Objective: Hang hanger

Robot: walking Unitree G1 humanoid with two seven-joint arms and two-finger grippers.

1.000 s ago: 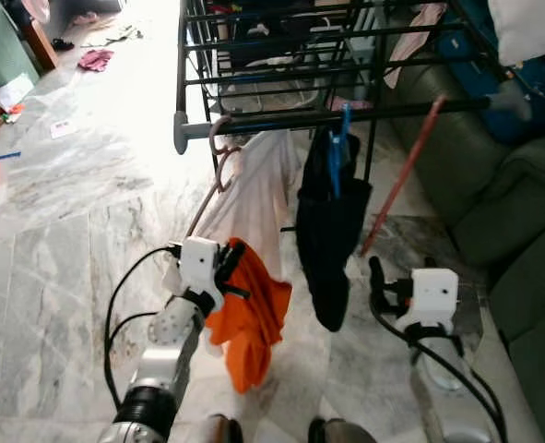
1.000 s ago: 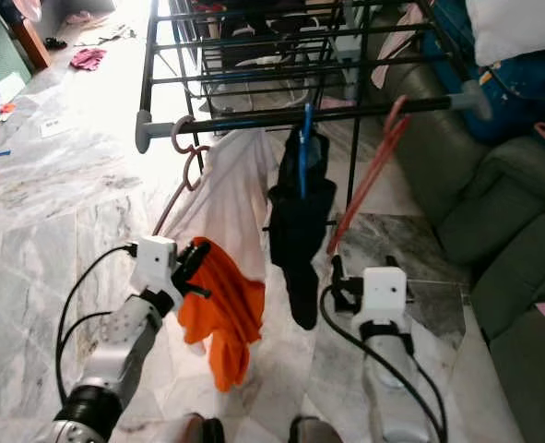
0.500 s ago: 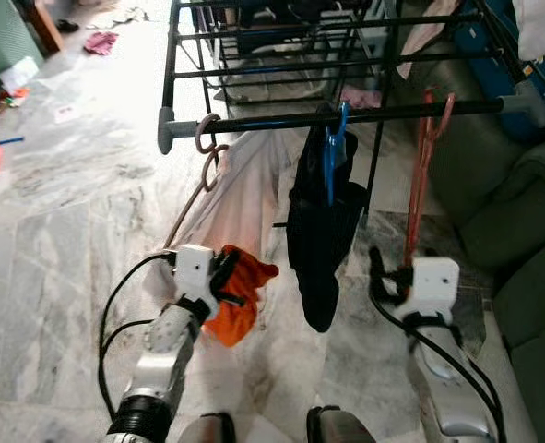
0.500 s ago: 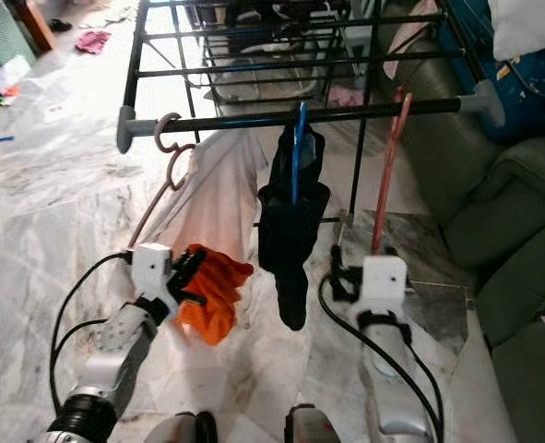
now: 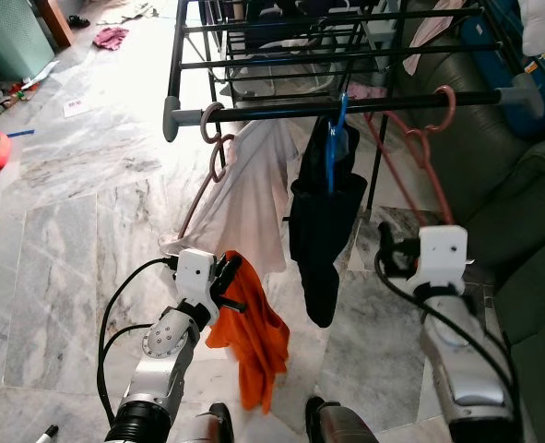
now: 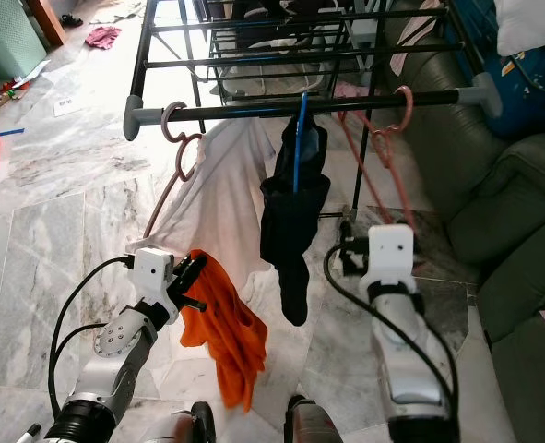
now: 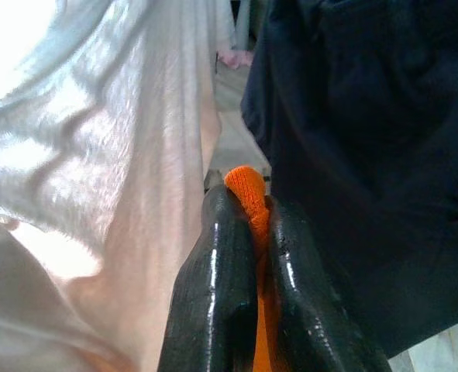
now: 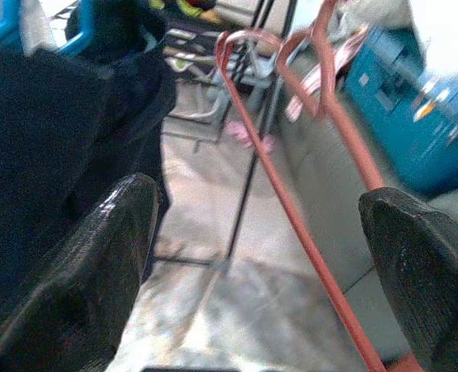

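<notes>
Hanger [image 5: 418, 148] now sits on the front rail [image 5: 346, 103] of the drying rack [image 6: 281, 55]. Half a second ago the pink hanger hung almost straight down, with its lower part close to the right gripper [image 5: 389, 261]. Now its hook is over the rail, near the grey cap at the rail's right end, and its two bars draw closer together downward, toward the right gripper. The right gripper is below the hanger and seems to be apart from it; in the right wrist view its two black fingers [image 8: 97, 263] are spread wide with nothing between them, and the pink wire passes through the gap without touching. I judge that the hanging step is finished or nearly finished, and that the right arm only needs to move away without pulling the wire.

The hook of the hanger points up and curls over the rail. Its long axis, from one shoulder tip to the other, seems to run across the rail, though I cannot tell the exact turn.

To the left of the hanger on the same rail hangs a dark garment [image 5: 325, 221] on a blue hanger [image 5: 335, 138], then a white shirt [image 5: 254, 203] on another pink hanger near the rail's left end. The left gripper [image 7: 248, 232] is lower than the rail and in front of the white shirt; its fingers are pressed together on an orange cloth [image 5: 254, 341], which hangs down toward the marble floor [image 5: 60, 231].
</notes>
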